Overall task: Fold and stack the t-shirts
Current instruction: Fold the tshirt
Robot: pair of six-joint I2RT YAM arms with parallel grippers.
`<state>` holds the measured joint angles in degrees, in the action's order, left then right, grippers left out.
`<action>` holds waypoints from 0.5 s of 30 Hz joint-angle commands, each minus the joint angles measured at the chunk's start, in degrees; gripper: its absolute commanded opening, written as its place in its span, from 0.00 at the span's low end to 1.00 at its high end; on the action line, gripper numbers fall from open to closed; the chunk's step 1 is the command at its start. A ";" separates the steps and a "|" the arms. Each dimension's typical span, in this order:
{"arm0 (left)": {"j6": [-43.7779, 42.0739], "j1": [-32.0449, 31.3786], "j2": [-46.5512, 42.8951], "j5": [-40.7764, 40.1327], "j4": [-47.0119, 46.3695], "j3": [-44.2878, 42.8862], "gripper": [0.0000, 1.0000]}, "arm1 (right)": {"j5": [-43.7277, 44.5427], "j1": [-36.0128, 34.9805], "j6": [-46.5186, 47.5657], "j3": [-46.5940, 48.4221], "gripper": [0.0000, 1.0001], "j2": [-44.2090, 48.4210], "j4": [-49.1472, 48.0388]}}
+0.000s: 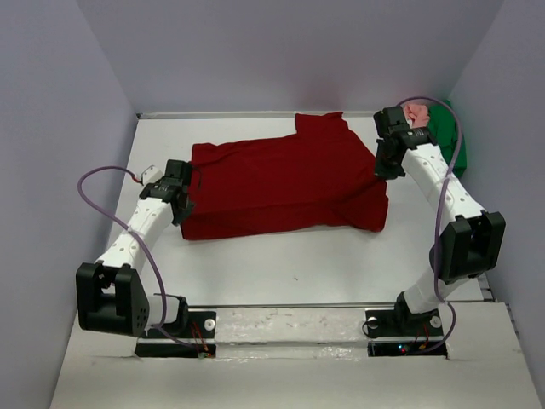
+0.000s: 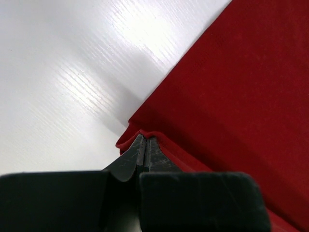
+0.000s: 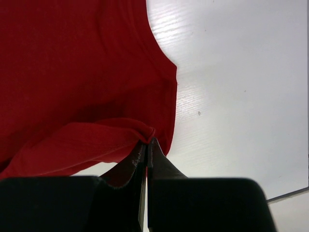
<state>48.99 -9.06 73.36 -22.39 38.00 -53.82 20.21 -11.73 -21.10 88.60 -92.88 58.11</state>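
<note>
Pinching opposite edges of the red shirt (image 1: pixel 281 183), partly lifted off the table mid-frame, left gripper (image 2: pixel 145 145) and right gripper (image 3: pixel 147 145) sit clamped on cloth; best lifted level and together so the fold lands square.

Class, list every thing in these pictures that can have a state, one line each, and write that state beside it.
dark red t-shirt: partly lifted off the table, pinched at its left and right edges
green t-shirt: bunched up at the far right, not folded
pink t-shirt: crumpled beside the green one, partly hidden
left gripper: jaws shut on the dark red t-shirt
right gripper: jaws shut on the dark red t-shirt
</note>
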 commanded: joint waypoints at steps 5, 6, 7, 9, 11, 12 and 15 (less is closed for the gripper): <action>-3.46 1.68 4.59 0.67 -1.08 -5.58 0.03 | 2.47 -0.40 0.54 4.57 0.00 -4.58 -1.50; -3.64 1.68 5.21 1.21 -1.35 -5.85 0.02 | 2.30 -0.40 0.54 4.57 0.00 -4.76 -1.68; -3.81 1.68 5.65 1.56 -1.43 -6.12 0.02 | 2.29 -0.40 0.45 4.65 0.00 -5.11 -1.68; -4.78 1.68 7.05 2.44 -1.70 -6.82 0.01 | 2.21 -0.40 0.19 4.65 0.00 -5.47 -1.85; -5.57 1.68 8.28 2.79 -2.05 -7.26 0.01 | 2.38 -0.40 0.18 4.48 0.00 -5.73 -1.94; -6.18 1.68 8.64 2.71 -2.23 -7.70 0.00 | 2.56 -0.40 0.36 4.39 0.00 -5.91 -2.03; -6.72 1.68 9.87 2.97 -2.40 -8.32 0.00 | 2.47 -0.40 0.18 4.04 0.00 -6.35 -2.12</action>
<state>44.29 -7.75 82.76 -19.25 35.81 -59.46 21.06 -11.73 -20.75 90.85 -99.11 57.89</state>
